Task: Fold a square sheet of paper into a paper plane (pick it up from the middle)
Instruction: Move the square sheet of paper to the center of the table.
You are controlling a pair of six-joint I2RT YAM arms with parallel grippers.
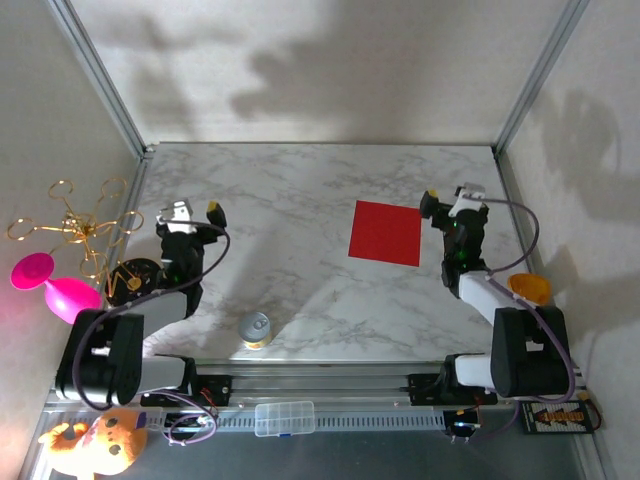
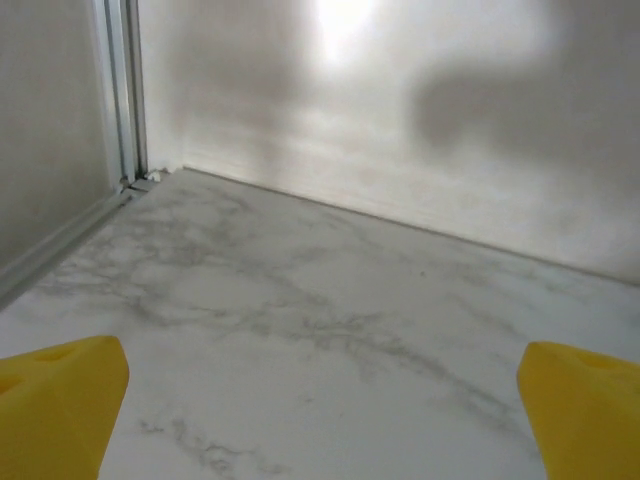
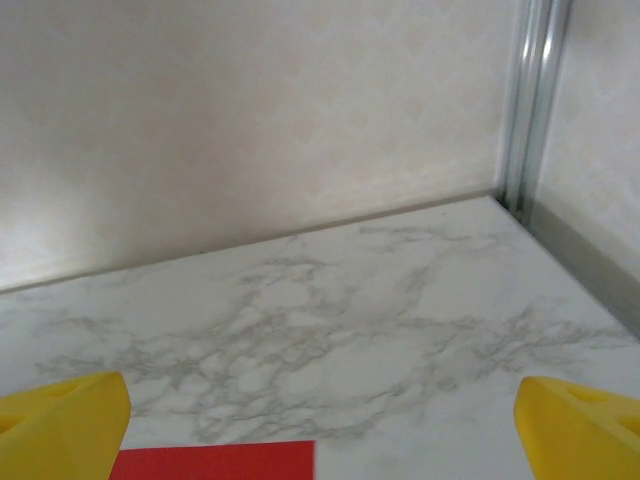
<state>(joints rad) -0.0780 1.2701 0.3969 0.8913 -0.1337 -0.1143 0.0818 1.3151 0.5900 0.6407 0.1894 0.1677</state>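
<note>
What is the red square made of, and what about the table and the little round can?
The red square looks like thin paper: it is flat, matte and plain, with sharp straight edges. The table looks like marble, white with grey veins, though it may be just a printed, slightly glossy surface. The little can seems to be metal: its top is silvery and shiny.
</note>
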